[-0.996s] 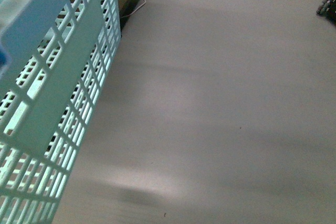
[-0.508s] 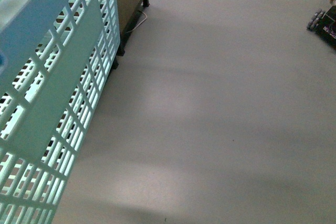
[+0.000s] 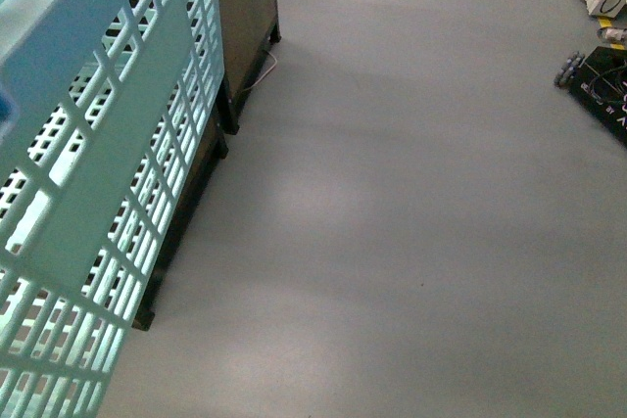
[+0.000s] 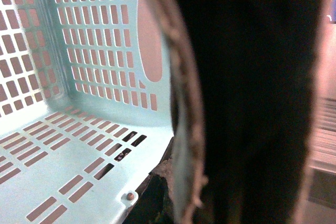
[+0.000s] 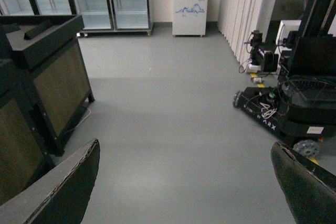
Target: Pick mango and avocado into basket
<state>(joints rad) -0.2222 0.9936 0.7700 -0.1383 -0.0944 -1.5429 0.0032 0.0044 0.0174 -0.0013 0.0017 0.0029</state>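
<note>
A pale turquoise slotted basket [image 3: 98, 144] filled the near left, with a dark cabinet [image 3: 245, 17] behind it. The right tool [image 5: 186, 182] gaped empty. I could not tell the state of the left tool [image 4: 247, 103].

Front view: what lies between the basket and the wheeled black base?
In the front view, a dark cabinet stands beside the basket; then only bare grey floor reaches the wheeled black base.

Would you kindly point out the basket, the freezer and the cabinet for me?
basket [image 3: 118, 144], front view, on its solid wall band.
freezer [image 5: 190, 19], right wrist view, on its white front.
cabinet [image 5: 55, 87], right wrist view, on its brown side panel.
</note>
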